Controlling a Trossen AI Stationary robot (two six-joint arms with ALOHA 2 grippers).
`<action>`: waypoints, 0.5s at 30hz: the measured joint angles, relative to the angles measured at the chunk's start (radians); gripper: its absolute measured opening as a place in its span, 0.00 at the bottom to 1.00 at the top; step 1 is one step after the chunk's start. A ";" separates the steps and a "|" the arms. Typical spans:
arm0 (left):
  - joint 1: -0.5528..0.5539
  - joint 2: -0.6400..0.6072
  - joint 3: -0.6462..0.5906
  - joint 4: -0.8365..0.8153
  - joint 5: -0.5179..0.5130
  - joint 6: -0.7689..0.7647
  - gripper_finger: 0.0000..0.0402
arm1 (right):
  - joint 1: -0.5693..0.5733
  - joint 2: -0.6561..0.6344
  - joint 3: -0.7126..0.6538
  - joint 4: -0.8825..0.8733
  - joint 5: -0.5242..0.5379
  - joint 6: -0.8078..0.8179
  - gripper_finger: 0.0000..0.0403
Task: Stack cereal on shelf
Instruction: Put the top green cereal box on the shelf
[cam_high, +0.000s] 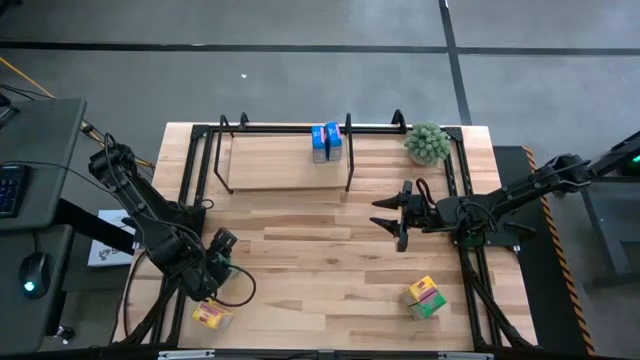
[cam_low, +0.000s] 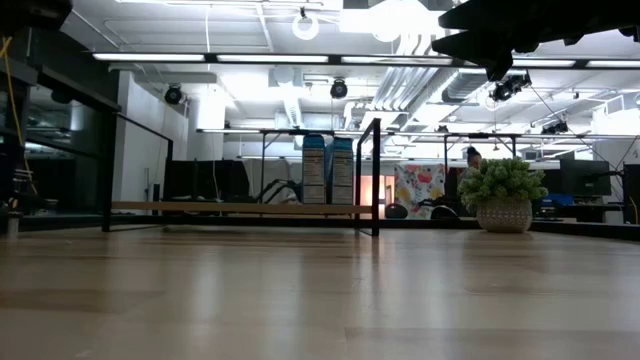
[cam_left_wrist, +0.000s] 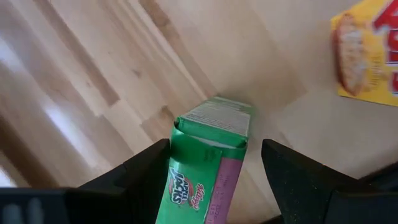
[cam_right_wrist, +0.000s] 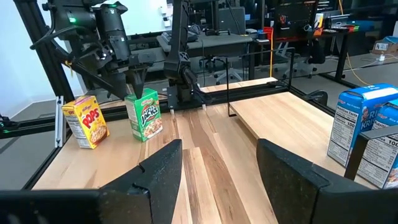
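Your left gripper (cam_left_wrist: 214, 180) straddles the green cereal box (cam_left_wrist: 208, 163) at the tabletop's (cam_high: 320, 245) seven o'clock — right gripper's (cam_high: 390, 221) fingers (cam_right_wrist: 158, 168) spread, empty.

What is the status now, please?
Left gripper fingers astride green cardboard cereal box, near table corner. Right gripper open, empty, mid-table. Two blue boxes on black metal shelf. Path clear.
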 joint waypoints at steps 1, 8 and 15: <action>0.000 0.000 0.000 -0.002 -0.003 0.000 0.61 | 0.000 0.000 0.000 0.000 0.000 0.000 0.50; 0.000 0.001 0.000 0.001 -0.015 0.000 0.61 | 0.000 0.000 0.000 0.000 -0.003 0.000 0.50; 0.007 0.001 0.000 -0.011 -0.016 -0.008 0.61 | 0.000 0.000 0.000 0.000 -0.003 0.000 0.50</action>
